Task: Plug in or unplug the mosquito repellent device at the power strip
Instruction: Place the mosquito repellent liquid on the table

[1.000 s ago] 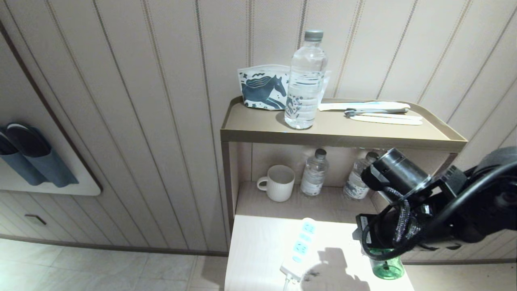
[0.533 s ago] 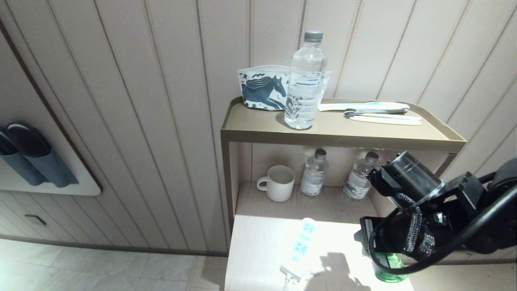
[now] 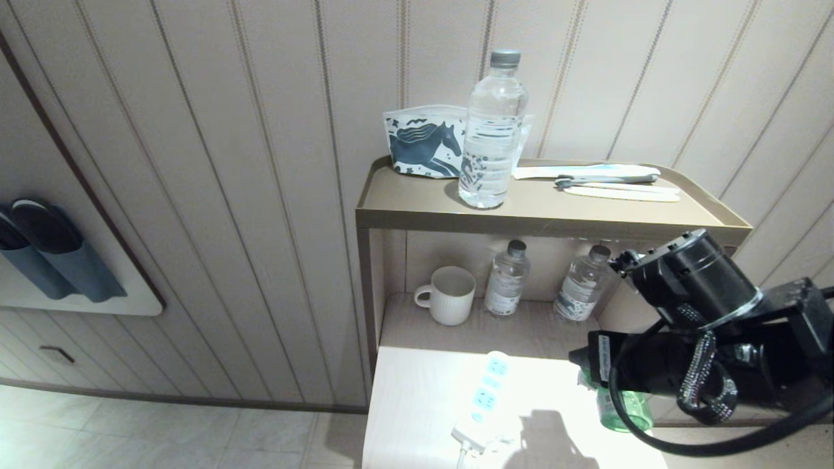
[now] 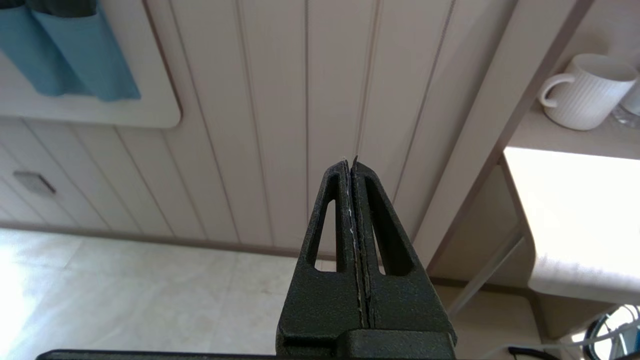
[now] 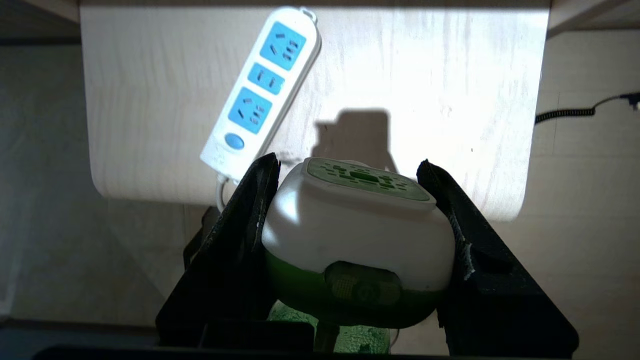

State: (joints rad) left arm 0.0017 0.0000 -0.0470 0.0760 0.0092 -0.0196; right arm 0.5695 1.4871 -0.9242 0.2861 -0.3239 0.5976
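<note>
my right gripper [image 5: 350,200] pinches the mosquito repellent device [image 5: 357,235] by its white sides, one finger on each flank, green vent top facing away from me (the green bottle hangs below). it hangs above the pale table [image 3: 417,404], apart from the power strip [image 3: 485,400], which lies flat at about nine o'clock from the device in the head view, sockets bare. my left gripper [image 4: 352,165] is off by the wall panelling, fingers pressed together on nothing.
</note>
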